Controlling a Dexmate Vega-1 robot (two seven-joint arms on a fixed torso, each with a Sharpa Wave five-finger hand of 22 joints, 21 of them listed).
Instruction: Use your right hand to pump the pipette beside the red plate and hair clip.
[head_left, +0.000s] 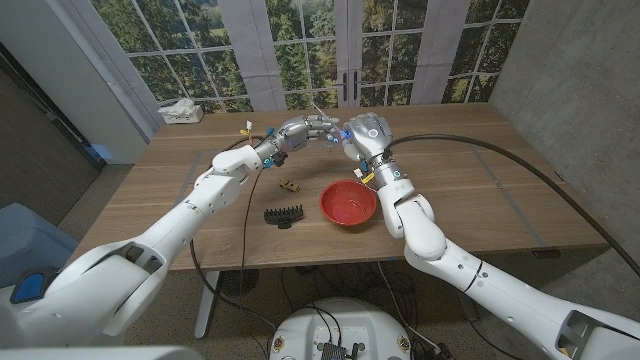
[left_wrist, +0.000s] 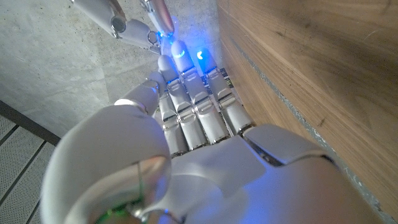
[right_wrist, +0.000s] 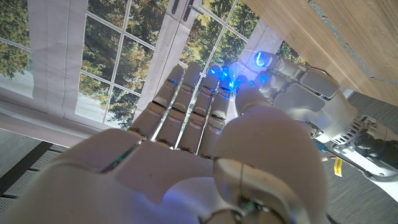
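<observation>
Both hands are raised above the far middle of the table, fingertips meeting. A thin pale pipette (head_left: 319, 105) sticks up from where they meet, and it appears as a pinkish tube (left_wrist: 161, 14) in the left wrist view. My right hand (head_left: 366, 131) pinches it from the right, fingers close together. My left hand (head_left: 303, 130) is beside it on the left, not yet gripping, fingers nearly straight (left_wrist: 186, 93); the right hand's grip is mostly hidden. Blue lights glow at the fingertips (right_wrist: 258, 60). The red plate (head_left: 348, 203) lies below the hands, with the black hair clip (head_left: 284, 214) to its left.
A small brown object (head_left: 289, 184) lies on the table between the hands and the hair clip. A tissue box (head_left: 180, 112) stands at the far left corner. A thick black cable (head_left: 500, 150) runs across the table's right side. Windows stand behind the table.
</observation>
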